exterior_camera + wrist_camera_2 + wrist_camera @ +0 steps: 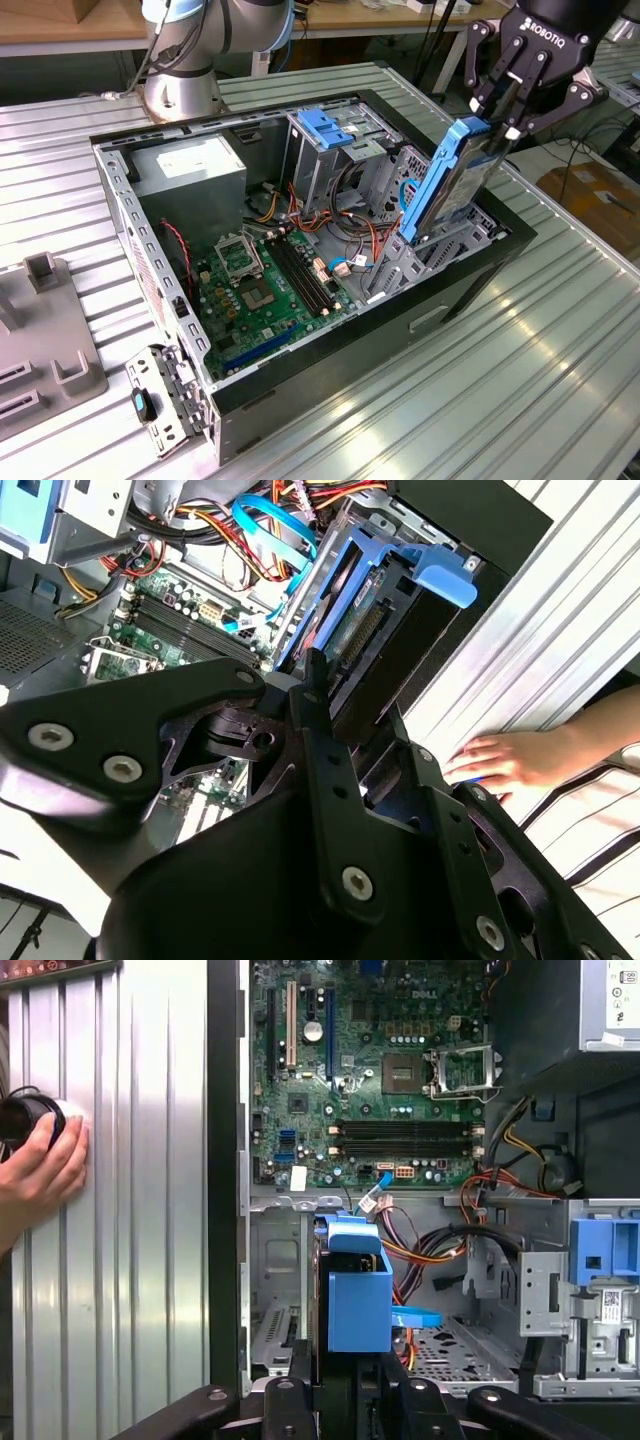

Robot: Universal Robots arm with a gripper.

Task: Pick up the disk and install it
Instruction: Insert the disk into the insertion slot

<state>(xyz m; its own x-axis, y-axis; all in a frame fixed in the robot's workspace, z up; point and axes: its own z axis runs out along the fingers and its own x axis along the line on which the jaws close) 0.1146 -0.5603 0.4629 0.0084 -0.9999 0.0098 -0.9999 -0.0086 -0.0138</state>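
Closest to the wrist cameras, the gripper point(500, 122) has its fingers clenched on the upper end of the disk point(445, 185), pinching it across its broad faces. The disk hangs straight out from the fingertips, its long axis in line with them and upright. In the exterior view it seems to slope down toward the middle of the computer case point(470, 285). Its lower end sits at the mouth of the grey drive bay point(420, 255), in the case's corner at the exterior view's right. How deep it has gone in I cannot tell. Going by this, the disk is picked up and partway through being installed, not yet seated. Just outside the case wall on that side, a person's hand point(40, 1170) holds a black round object over the ribbed tabletop point(560, 360). To the left of the bay in the exterior view, the motherboard point(265, 290) covers the case floor. Farther back, an empty blue bracket point(325, 128) tops the upper drive cage, and the power supply point(190, 165) fills the far corner.
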